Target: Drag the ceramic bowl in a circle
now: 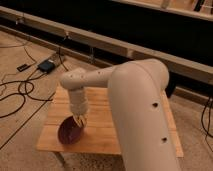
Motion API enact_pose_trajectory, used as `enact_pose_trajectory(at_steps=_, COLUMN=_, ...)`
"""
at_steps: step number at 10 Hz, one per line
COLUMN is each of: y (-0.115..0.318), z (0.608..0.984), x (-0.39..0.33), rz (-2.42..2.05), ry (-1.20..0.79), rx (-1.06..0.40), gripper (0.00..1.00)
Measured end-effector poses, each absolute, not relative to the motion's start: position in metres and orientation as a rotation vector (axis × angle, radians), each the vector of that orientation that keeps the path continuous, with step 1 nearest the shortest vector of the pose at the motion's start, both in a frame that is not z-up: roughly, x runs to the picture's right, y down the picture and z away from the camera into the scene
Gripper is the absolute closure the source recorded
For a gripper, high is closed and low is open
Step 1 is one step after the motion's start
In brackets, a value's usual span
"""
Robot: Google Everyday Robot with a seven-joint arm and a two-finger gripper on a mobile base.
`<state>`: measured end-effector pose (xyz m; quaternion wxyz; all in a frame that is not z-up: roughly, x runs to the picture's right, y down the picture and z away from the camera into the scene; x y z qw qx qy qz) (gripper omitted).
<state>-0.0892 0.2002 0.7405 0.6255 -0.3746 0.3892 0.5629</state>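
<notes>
The ceramic bowl (69,133) is small, round and dark purple-maroon. It sits near the front left corner of the wooden table (100,131). My gripper (79,120) points down at a slant from the white wrist and sits on the bowl's right rim, shut on it. My large white arm fills the right half of the view and hides much of the table's right side.
The table's front edge and left edge lie close to the bowl. Black cables (15,92) and a small black box (46,65) lie on the floor to the left. A long dark wall with a low ledge (100,45) runs behind the table.
</notes>
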Motion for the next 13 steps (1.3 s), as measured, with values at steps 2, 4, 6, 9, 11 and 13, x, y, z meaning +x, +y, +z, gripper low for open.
enact_pose_trajectory(at_steps=2, y=0.198, z=0.734, x=-0.058, rz=1.372, ry=0.925, rx=-0.832, gripper=0.86)
enact_pose_trajectory(at_steps=4, y=0.186, z=0.743, x=-0.024, rz=1.474, ry=0.936, rx=-0.781, gripper=0.86)
enact_pose_trajectory(at_steps=6, y=0.171, z=0.762, x=0.002, rz=1.560, ry=0.921, rx=-0.733, gripper=0.86)
enact_pose_trajectory(at_steps=9, y=0.153, z=0.794, x=-0.003, rz=1.601, ry=0.857, rx=-0.714, gripper=0.86)
enact_pose_trajectory(at_steps=11, y=0.145, z=0.812, x=-0.027, rz=1.599, ry=0.777, rx=-0.728, gripper=0.86)
enact_pose_trajectory(at_steps=13, y=0.137, z=0.820, x=-0.056, rz=1.592, ry=0.675, rx=-0.749, gripper=0.86)
